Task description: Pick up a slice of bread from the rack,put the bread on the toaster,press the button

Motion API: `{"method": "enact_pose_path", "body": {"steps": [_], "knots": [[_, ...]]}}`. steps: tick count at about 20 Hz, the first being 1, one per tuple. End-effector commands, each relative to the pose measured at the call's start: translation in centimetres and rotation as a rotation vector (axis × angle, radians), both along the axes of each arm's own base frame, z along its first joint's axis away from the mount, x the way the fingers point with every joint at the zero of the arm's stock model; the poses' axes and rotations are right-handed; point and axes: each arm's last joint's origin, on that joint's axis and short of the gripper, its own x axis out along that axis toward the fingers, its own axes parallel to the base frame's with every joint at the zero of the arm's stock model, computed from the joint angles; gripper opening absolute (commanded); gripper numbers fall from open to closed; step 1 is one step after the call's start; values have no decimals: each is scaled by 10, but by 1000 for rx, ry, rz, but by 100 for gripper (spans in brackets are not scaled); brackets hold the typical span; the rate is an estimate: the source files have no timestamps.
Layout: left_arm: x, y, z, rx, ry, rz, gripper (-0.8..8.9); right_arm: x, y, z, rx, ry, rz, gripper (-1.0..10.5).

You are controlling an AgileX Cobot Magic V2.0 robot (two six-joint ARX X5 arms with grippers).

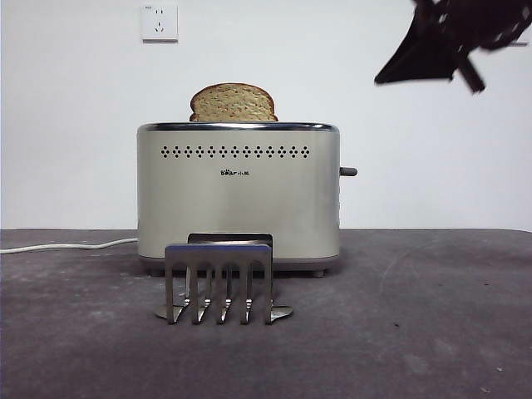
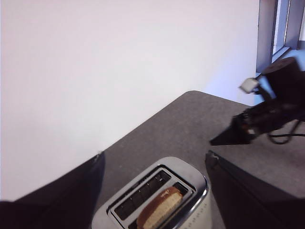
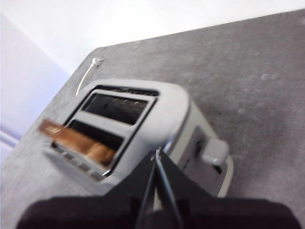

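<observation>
Slice of bread (image 1: 233, 102) sits upright in one slot of the toaster (image 1: 238, 193), domed top sticking out above the chrome rim; other slot empty, seen in both wrist views. Right gripper (image 3: 156, 155) hangs in the air above the toaster's lever end, jaws pressed together to a thin line, holding nothing. The lever knob (image 3: 212, 151) is just below and beyond its tips, not touched. In the front view this gripper (image 1: 384, 80) shows as a dark wedge at the top right, well above the knob (image 1: 348, 171) on the toaster's side. Left gripper (image 2: 155, 191) is up high over the toaster, bread (image 2: 160, 208) directly below between its jaws but well apart from them; jaws spread wide, nothing held. The right gripper (image 2: 215, 141) is also visible from the left wrist, out past the toaster. Rack (image 1: 219, 283) stands empty on the grey table (image 1: 432, 332), in front of the toaster, far below both grippers. White cord (image 1: 66, 246) runs off behind the toaster; wall socket (image 1: 160, 22) above.
</observation>
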Motion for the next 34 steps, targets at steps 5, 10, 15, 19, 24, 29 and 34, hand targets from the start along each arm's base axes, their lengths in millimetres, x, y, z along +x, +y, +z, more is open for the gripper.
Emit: {"method": "enact_pose_path", "body": {"steps": [5,10,15,19,24,29,34], "knots": [[-12,7,-1,6,37,2,359,32,9,-41,57,63,-13,-12],[-13,8,-2,9,44,1,359,47,18,-67,68,82,-5,-13],[-13,8,-3,16,55,1,359,57,24,-85,60,107,-4,-12],[-13,8,-4,19,62,1,359,61,24,-92,39,103,-45,-12],[-13,8,-4,21,64,0,359,66,25,-112,25,148,-41,-13],[-14,8,-5,27,74,1,359,66,33,-129,-2,202,-14,-12],[-14,8,-5,27,74,1,359,63,34,-143,-69,248,-14,-12]]}}
